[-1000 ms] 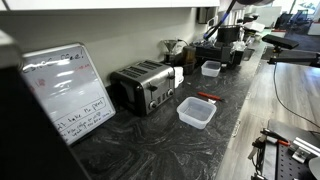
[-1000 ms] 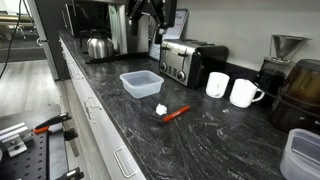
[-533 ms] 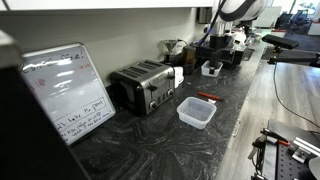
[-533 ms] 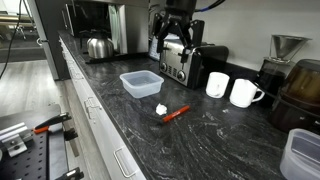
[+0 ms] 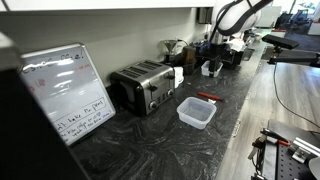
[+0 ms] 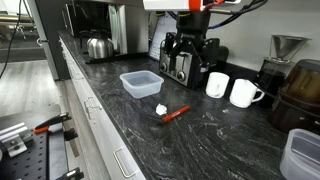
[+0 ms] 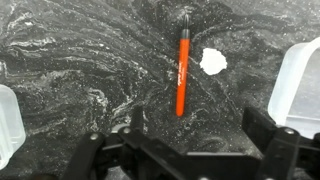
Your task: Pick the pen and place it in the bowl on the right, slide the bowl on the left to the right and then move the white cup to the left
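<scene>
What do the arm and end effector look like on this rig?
The arm is white with rounded links; a reddish band sits near the wrist. The end effector is all black and bulky, with two chunky linkage-style fingers. No markings are readable.
</scene>
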`<state>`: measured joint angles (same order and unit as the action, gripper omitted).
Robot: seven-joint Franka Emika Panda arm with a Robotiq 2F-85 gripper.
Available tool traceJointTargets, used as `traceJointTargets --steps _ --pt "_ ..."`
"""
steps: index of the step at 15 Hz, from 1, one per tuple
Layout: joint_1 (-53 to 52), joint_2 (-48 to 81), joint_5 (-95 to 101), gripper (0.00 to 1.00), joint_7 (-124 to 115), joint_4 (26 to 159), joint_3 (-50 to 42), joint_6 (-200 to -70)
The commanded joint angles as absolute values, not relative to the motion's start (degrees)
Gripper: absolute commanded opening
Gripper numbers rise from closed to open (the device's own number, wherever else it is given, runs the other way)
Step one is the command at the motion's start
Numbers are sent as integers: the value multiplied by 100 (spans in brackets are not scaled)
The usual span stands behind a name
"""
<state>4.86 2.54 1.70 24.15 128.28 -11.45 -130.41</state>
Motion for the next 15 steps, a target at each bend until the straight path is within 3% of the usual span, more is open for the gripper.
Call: traceJointTargets --steps 1,15 --pt "627 250 186 100 2401 12819 -999 -13027" --pt "769 1352 169 100 2450 12775 -866 -13642"
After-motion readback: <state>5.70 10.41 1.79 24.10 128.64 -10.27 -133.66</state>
